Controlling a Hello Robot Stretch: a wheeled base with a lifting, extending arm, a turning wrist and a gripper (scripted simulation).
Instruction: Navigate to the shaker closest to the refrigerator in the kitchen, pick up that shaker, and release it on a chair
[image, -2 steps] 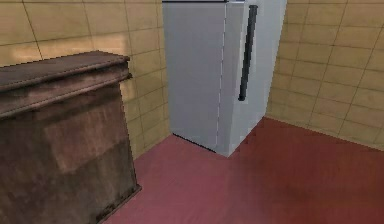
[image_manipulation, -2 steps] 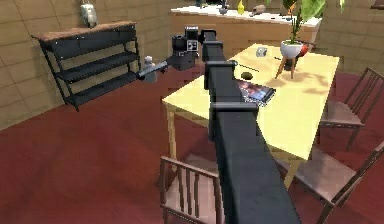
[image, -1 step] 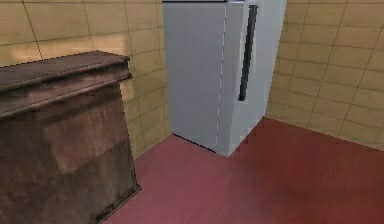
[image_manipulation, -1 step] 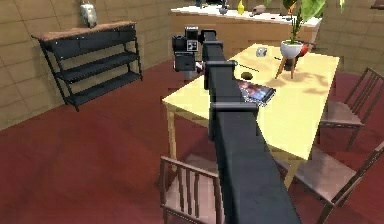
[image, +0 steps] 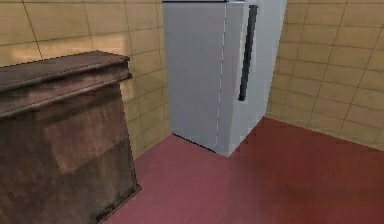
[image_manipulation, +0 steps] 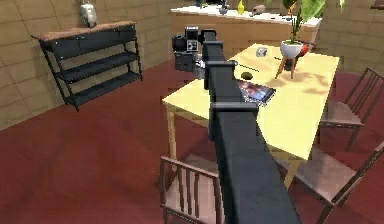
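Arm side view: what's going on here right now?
The robot's dark square arm is extended toward the light yellow wooden dining table. Its gripper sits by the table's corner, and I cannot tell whether it holds anything. Brown wooden chairs stand around the table. In the forward view, a tall pale grey refrigerator stands beside a dark brown wooden cabinet.

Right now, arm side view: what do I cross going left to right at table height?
shelf → pincer → magazine → plant → chair at the right edge. The table and the near chairs are left out, since they span or overlap the arm.
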